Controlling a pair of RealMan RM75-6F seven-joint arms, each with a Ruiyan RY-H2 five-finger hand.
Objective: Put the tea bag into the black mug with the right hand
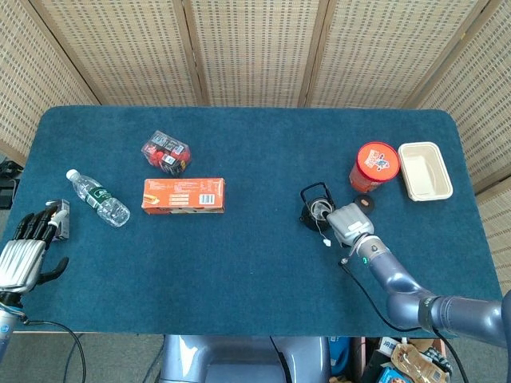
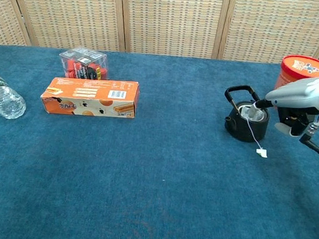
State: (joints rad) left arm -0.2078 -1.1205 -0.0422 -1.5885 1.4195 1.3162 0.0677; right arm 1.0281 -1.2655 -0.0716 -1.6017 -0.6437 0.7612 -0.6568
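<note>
The black mug [image 1: 314, 211] [image 2: 245, 123] stands right of the table's middle, its handle toward the far left. A white tea bag [image 2: 253, 111] sits in its mouth, and the string runs over the rim to a paper tag [image 2: 262, 153] [image 1: 326, 242] on the cloth. My right hand [image 1: 349, 223] [image 2: 296, 102] is just right of the mug, with one finger reaching into the mug's mouth and touching the tea bag. A pinch cannot be made out. My left hand [image 1: 21, 254] rests at the table's near left edge, fingers apart, holding nothing.
A red canister [image 1: 374, 166] [image 2: 298, 71] and a cream tray [image 1: 425, 170] stand behind the right hand. An orange box [image 1: 183, 195] [image 2: 90, 97], a red-and-black pack [image 1: 166, 152] [image 2: 83, 63], a water bottle [image 1: 97, 198] [image 2: 1, 98] and a small grey box [image 1: 60, 219] lie to the left.
</note>
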